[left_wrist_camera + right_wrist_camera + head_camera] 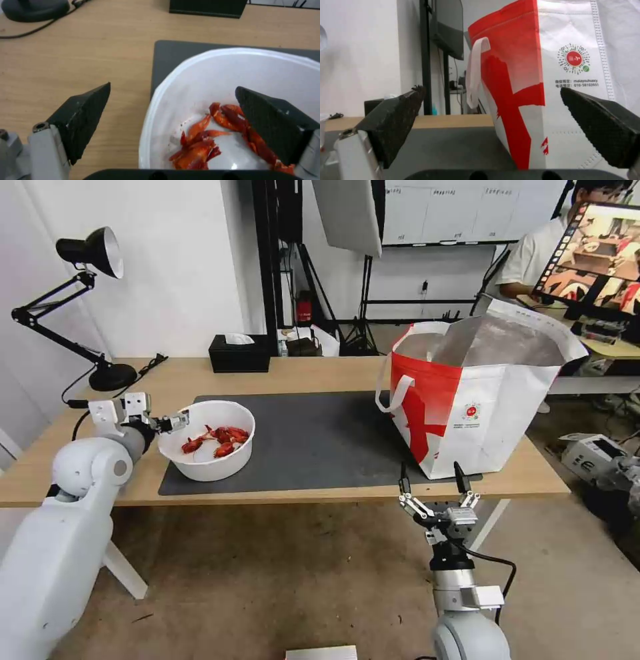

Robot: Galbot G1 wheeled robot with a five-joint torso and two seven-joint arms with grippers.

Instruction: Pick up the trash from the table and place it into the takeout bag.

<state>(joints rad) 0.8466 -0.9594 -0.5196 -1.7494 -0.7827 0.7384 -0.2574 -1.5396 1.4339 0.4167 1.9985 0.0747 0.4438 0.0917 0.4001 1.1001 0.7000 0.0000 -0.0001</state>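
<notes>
Left gripper (173, 110) released, straddling rim of bowl (208, 443) with red shells, on mat, left part of worktop (300, 373). Right gripper (431, 479) released, low before bag (473, 400) standing on worktop's right end.

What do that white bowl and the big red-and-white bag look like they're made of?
The bowl looks like thin, smooth white plastic: glossy, with a slim rolled rim, though it might be coated paper. The bag seems to be woven or non-woven plastic fabric, matte with stitched seams, and its lining looks like silver foil, shiny and crinkled.
</notes>
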